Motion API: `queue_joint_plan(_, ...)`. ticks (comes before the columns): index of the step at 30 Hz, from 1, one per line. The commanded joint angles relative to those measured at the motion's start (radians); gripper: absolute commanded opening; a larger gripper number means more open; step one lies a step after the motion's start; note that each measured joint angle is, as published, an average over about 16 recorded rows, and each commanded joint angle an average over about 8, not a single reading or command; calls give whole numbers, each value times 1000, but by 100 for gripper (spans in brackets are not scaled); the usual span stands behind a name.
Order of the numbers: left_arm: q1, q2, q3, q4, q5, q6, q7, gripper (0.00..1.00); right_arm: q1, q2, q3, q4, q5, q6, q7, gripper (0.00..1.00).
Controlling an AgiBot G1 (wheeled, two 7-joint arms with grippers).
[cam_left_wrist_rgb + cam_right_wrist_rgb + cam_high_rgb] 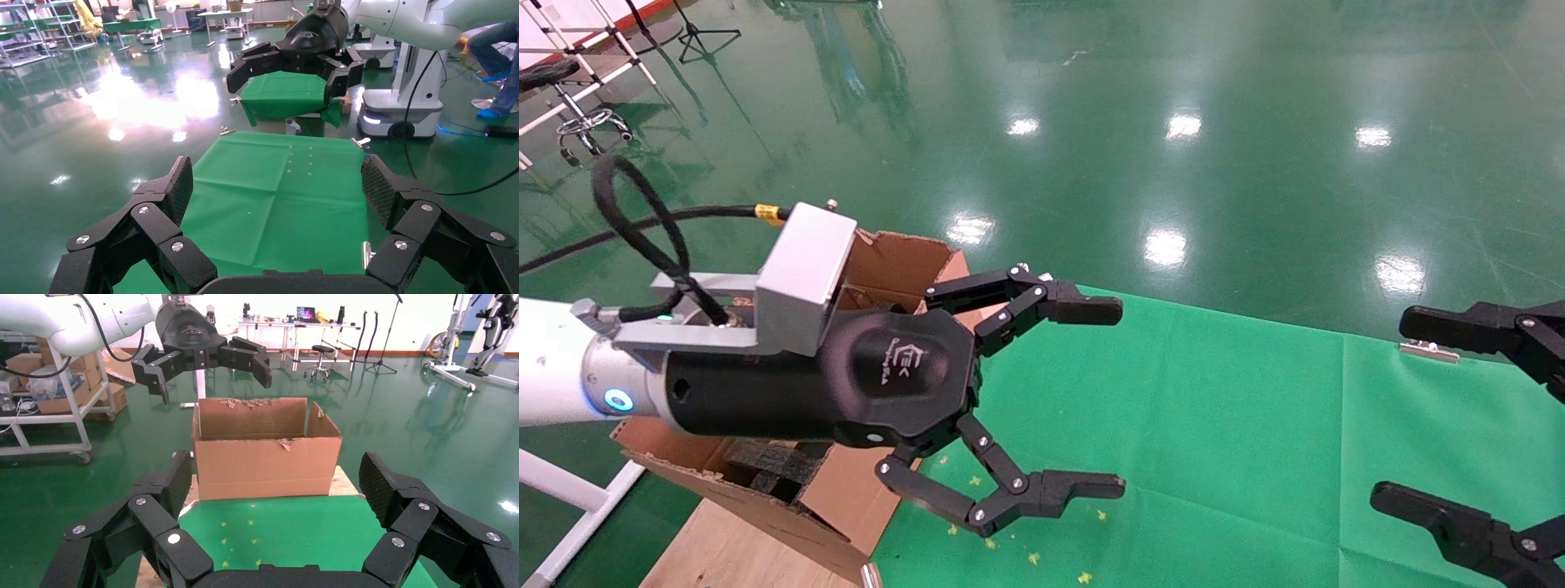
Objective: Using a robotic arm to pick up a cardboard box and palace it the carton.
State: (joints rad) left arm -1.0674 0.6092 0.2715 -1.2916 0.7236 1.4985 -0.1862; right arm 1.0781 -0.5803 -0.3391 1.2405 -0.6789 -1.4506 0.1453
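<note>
**Both grippers empty above the table**

The left gripper [1120, 400] hangs over the green cloth [1238, 441] on the table, just beside the carton [895, 261], fingers spread wide with nothing between them. The right gripper [1406, 416] sits at the cloth's far right, also spread and empty. Only the right wrist view shows the carton [266, 456] whole: upright at the cloth's edge, flaps ragged, the left gripper [208, 370] above it. The head view alone shows dark foam [772, 469] inside. No view shows the small cardboard box.
</note>
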Motion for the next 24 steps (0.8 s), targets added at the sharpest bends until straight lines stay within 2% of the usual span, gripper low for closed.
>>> queue_joint_plan(1, -2, 0, 2, 2, 2, -1, -1, 100, 0, 0, 0, 0, 0, 0, 0, 100)
queue_joint_plan(24, -9, 2, 11, 10, 9, -4, -3, 100, 0, 0, 0, 0, 0, 0, 0, 100)
